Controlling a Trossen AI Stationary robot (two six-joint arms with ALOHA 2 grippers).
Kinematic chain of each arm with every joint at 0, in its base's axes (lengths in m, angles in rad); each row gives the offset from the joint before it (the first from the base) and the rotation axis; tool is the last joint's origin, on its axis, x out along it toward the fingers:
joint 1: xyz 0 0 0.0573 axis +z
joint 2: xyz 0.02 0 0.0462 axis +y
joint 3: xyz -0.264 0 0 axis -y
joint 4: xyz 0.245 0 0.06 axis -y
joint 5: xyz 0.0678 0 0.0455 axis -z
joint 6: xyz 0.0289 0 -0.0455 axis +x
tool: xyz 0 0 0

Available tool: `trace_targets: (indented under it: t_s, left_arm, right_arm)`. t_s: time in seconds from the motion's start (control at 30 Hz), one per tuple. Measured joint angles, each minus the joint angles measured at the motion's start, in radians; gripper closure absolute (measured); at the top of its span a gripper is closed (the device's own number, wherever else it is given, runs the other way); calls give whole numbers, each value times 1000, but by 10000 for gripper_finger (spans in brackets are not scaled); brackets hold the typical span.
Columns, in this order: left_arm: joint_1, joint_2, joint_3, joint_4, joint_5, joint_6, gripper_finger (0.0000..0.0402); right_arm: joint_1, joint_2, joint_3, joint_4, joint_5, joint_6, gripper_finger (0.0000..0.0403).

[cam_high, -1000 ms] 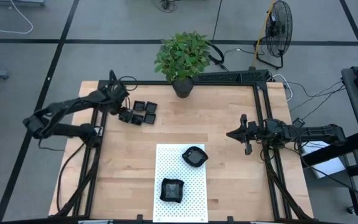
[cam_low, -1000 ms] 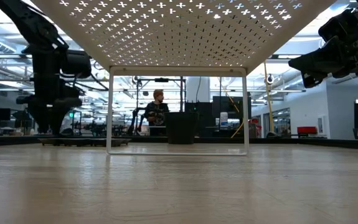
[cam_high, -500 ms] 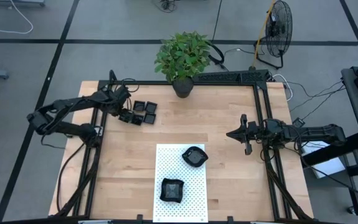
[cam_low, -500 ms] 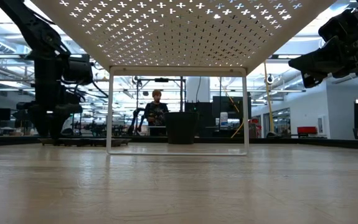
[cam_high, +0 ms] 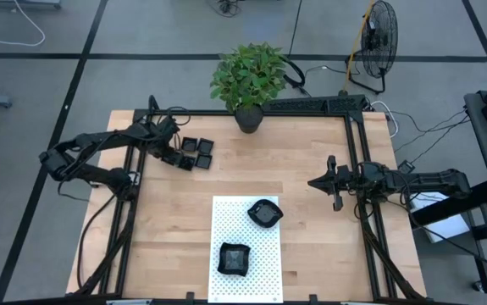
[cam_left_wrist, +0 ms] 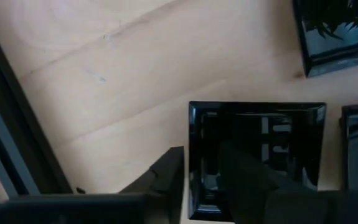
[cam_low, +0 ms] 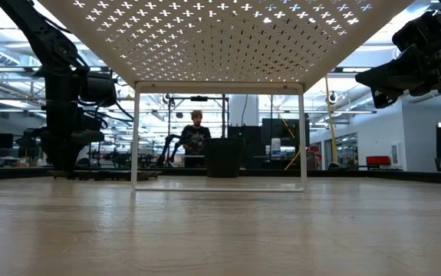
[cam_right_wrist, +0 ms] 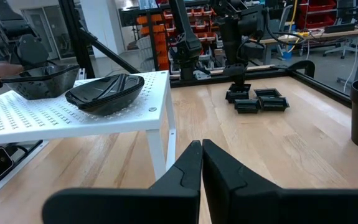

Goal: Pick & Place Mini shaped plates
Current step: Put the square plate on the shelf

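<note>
Left claw (cam_left_wrist: 194, 177) straddles a square plate's (cam_left_wrist: 256, 155) rim beside the potted plant (cam_high: 248, 80); right claw (cam_right_wrist: 202, 163) hangs pressed together.

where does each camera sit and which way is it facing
High view: overhead, straight down on the table; both arms show.
Low view: table-top height, looking under the white stand into the room; both arms show.
Left wrist view: close above a square plate, the left gripper straddling its rim.
Right wrist view: over the shut right gripper, across the table.
Shared: right wrist and high views both show the plate cluster.
</note>
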Motion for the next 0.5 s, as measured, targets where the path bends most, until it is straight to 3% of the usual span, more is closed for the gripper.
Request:
trace_targets:
  t_s: [0.27,0.5]
  left_arm:
    - [0,-2,2,5,-23,0,390]
    - [-5,-51,-1,-2,-28,-1,385]
  right_arm:
    - [0,0,0,0,0,0,403]
    - [0,0,0,0,0,0,403]
